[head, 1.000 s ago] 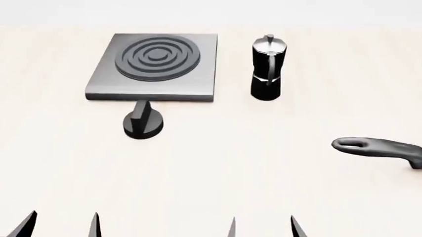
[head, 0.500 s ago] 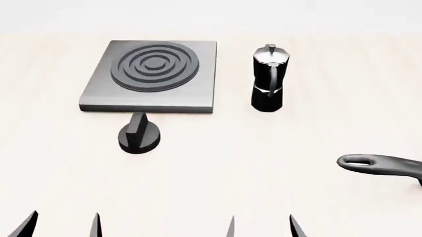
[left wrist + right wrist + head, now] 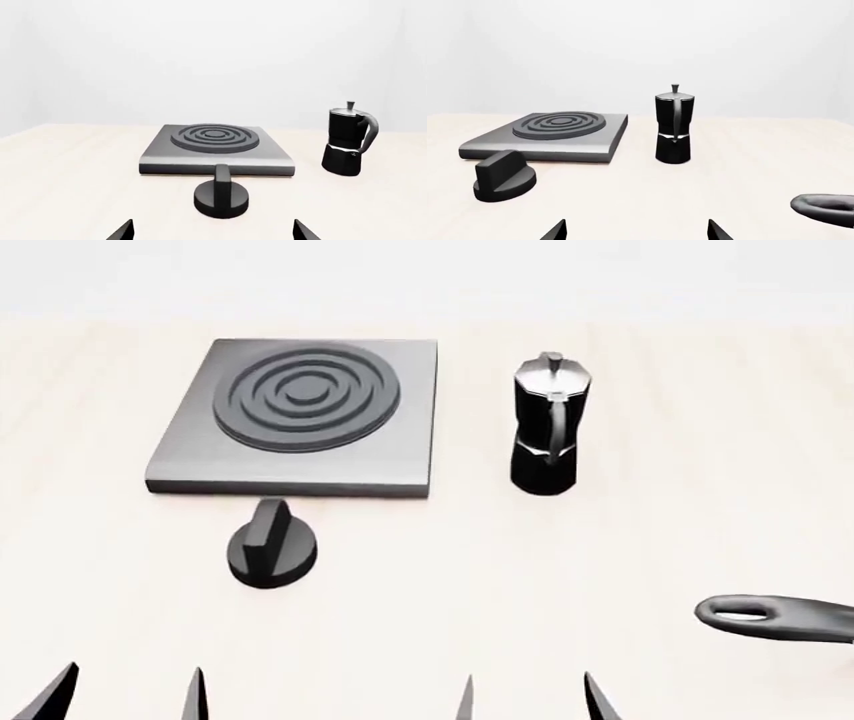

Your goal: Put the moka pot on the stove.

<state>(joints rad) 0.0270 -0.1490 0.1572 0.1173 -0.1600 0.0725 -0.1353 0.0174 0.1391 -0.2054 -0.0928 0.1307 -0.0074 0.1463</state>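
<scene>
The black moka pot [image 3: 545, 425] stands upright on the light table, just right of the stove [image 3: 296, 415], a flat dark grey plate with a ring burner. Both also show in the left wrist view, pot [image 3: 345, 140] and stove [image 3: 217, 150], and in the right wrist view, pot [image 3: 673, 125] and stove [image 3: 550, 132]. My left gripper [image 3: 130, 695] and right gripper [image 3: 530, 698] are open and empty at the table's near edge, only their fingertips showing. The left gripper [image 3: 212, 231] faces the knob; the right gripper [image 3: 636, 231] faces the pot, well short of it.
A short round black knob [image 3: 272, 545] lies in front of the stove, also in the wrist views [image 3: 221, 195] [image 3: 504, 176]. A dark pan handle [image 3: 774, 618] reaches in from the right edge, near the right gripper's side [image 3: 824, 207].
The head view has shifted: stove, pot, knob and pan handle all sit lower in the picture than before. The gripper tips stay in the same place.
</scene>
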